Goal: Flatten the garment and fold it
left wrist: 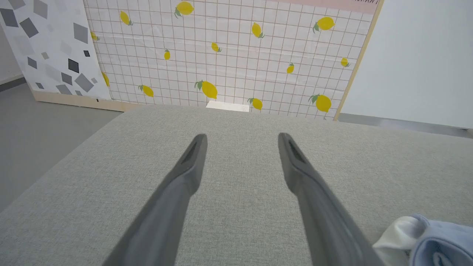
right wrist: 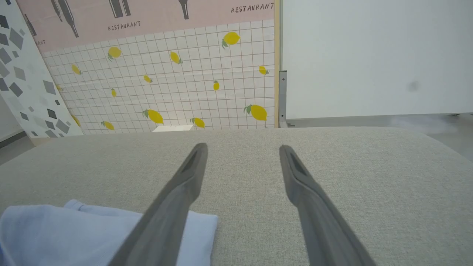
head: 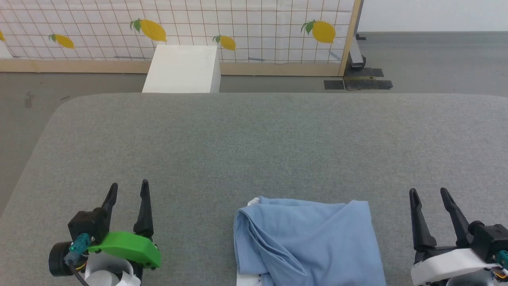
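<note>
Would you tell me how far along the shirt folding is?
Done: the garment lies doubled over in a creased bundle on the surface. In hand: nothing; the left gripper and right gripper rest open beside it. Left: possibly smoothing its creases; I cannot tell whether the fold is final.

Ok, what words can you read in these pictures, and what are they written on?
"RESTAURANT": on the pink panel above the lemon wallpaper, upper right.
"RESTAURANT": same panel, further left.
"ANT": a cut-off word end at that panel's left edge.
Dark letters on the pink strip in the left wrist view: too blurred and cut off to read.
Garment: no writing shows.
</note>
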Tool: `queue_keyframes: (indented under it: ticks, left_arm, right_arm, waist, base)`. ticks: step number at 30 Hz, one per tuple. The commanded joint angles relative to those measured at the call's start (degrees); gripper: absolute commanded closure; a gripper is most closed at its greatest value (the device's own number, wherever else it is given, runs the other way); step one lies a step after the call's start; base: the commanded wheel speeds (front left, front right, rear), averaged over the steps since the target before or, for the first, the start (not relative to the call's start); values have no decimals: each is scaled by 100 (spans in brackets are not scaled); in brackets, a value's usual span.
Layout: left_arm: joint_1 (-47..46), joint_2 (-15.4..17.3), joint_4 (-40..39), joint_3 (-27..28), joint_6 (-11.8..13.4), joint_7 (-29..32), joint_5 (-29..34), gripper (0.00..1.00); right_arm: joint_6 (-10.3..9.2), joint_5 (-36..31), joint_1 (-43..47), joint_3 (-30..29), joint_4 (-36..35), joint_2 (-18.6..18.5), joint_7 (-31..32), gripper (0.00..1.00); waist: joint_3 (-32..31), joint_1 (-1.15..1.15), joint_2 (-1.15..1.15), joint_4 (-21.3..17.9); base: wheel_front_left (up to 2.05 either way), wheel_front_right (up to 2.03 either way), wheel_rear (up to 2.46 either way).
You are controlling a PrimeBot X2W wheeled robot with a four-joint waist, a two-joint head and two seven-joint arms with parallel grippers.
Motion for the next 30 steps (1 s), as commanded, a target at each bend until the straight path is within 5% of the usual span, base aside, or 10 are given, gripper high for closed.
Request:
queue_keyframes:
  ticks: [1, 8, 12, 22, 25, 30]
  left_arm:
    - [49, 41, -18, -16, 3, -16, 11, 0]
    - [42, 70, -36, -26, 27, -21, 6, 0]
    - [36, 83, -55, -25, 42, -24, -8, 0]
    - [-45, 92, -126, -34, 62, -21, -59, 0]
    - [-100, 84, -150, -41, 64, -23, -68, 0]
    - [-191, 50, -151, -66, 61, -32, -75, 0]
  right_arm:
    - [-9, -31, -7, -17, 15, 15, 10, 0]
    - [-9, 24, -92, -56, 22, -30, 324, 0]
    - [-9, 226, -322, 42, -106, -225, 1315, 0]
    - [-9, 1235, -855, 1168, -658, -1147, 5374, 0]
    - [-9, 1278, -959, 1362, -702, -1248, 6111, 0]
    - [-9, 1163, -1131, 1587, -571, -1153, 6480, 0]
  waist:
    - [13, 0, 0, 0]
    - [50, 0, 0, -18]
    - [74, 0, 0, -38]
    - [285, 0, 0, 64]
    - [398, 0, 0, 135]
    - [574, 0, 0, 258]
  base:
    - [0, 0, 0]
    - [0, 0, 0]
    - [0, 0, 0]
    - [0, 0, 0]
    - [0, 0, 0]
    - [0, 0, 0]
